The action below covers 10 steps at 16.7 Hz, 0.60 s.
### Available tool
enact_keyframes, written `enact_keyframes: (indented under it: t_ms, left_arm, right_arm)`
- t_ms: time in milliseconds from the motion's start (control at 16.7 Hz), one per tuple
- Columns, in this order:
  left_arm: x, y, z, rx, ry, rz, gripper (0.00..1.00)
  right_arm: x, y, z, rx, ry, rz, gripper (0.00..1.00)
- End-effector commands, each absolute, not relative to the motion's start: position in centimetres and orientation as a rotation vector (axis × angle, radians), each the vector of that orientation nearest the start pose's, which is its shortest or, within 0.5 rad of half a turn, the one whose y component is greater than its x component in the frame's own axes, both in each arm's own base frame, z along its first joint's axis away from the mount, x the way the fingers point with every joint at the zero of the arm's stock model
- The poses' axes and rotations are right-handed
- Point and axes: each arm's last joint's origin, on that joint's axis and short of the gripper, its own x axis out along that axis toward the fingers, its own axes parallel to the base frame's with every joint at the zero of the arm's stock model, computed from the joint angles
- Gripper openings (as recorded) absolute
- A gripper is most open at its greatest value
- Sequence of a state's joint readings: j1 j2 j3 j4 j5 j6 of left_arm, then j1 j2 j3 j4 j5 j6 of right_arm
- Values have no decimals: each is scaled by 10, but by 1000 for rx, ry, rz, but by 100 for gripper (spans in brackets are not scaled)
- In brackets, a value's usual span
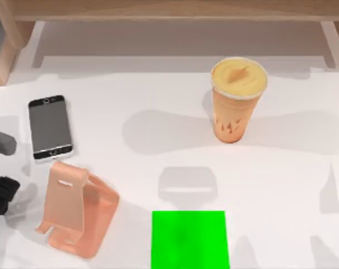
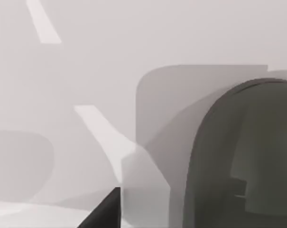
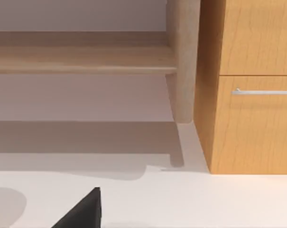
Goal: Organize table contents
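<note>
Table [image 1: 158,101]: smartphone [image 1: 50,128] flat near left edge; orange cup [image 1: 236,100] upright toward back edge. Left gripper [image 1: 1,196] at left edge, finger state cannot be told.

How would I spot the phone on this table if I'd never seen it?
Start from the white table and look to its left side, just above the salmon-pink stand. The smartphone lies flat there, a slim black-and-silver slab with a grey screen, unlike the tall orange cup standing upright far to its right.
</note>
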<state>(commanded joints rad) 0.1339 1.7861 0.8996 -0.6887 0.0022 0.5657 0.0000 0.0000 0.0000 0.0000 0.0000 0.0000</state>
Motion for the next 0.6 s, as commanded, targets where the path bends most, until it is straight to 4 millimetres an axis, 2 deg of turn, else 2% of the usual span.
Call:
enact_keyframes:
  t_ms: [240,600]
  left_arm:
    - [280,39,107,334,1548,-339,2]
    - [280,39,107,334,1548,-339,0]
  right_arm:
    - [106,-1,160,0,0,0,100]
    - [106,-1,160,0,0,0,100]
